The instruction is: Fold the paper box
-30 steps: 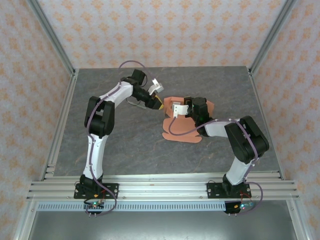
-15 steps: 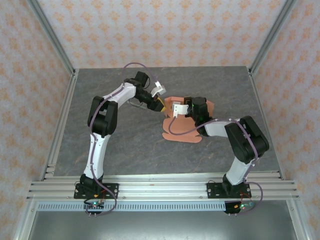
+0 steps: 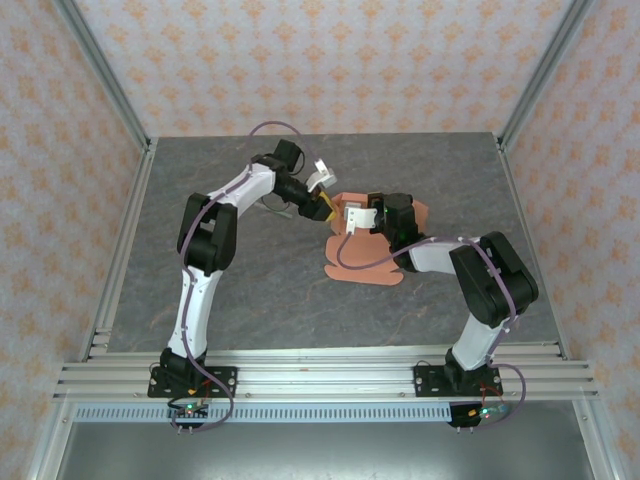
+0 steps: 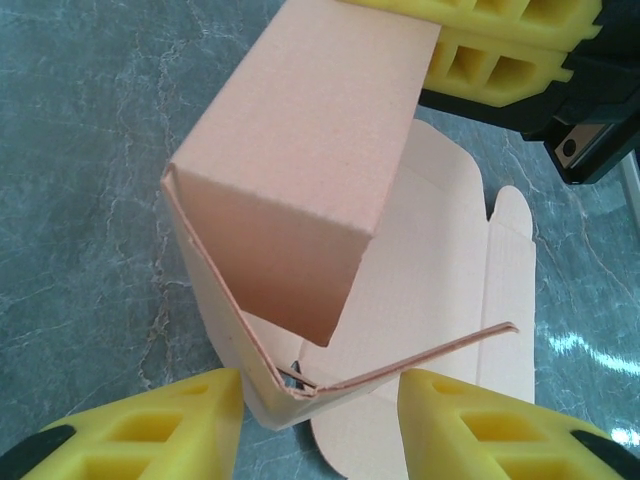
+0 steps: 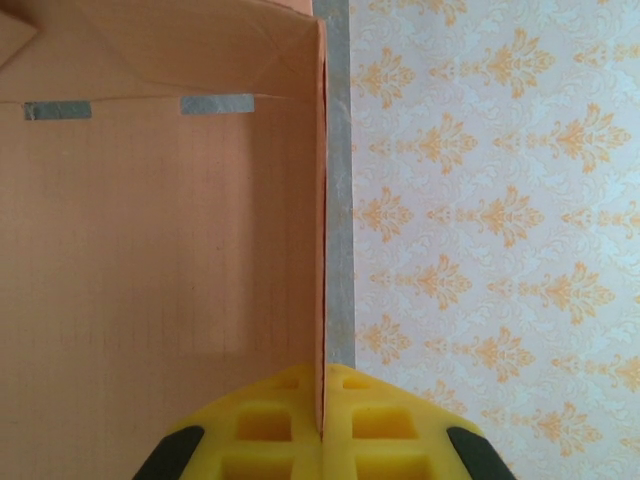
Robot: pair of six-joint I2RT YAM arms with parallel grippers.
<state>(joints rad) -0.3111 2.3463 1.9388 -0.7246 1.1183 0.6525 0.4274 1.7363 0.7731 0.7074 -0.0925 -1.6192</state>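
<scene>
The salmon-orange paper box (image 3: 365, 262) lies partly folded in the middle of the table, its flat flaps spread on the surface and one panel raised. In the left wrist view the box (image 4: 300, 170) shows a raised wall and a folded lower corner. My left gripper (image 4: 320, 432) is open, with that corner sitting between its yellow fingers (image 4: 150, 430). From above, the left gripper (image 3: 327, 207) is at the box's left edge. My right gripper (image 5: 322, 405) is shut on the upright edge of a box (image 5: 160, 250) wall. From above, the right gripper (image 3: 352, 218) is over the box.
The grey marbled table (image 3: 250, 290) has open room to the left and front of the box. Aluminium posts (image 3: 110, 85) and patterned walls stand round it. Two slots at the card's fold let the grey table show through.
My left gripper has slid a little to the right, closer against the box's left edge. The right gripper and the box have hardly moved.
</scene>
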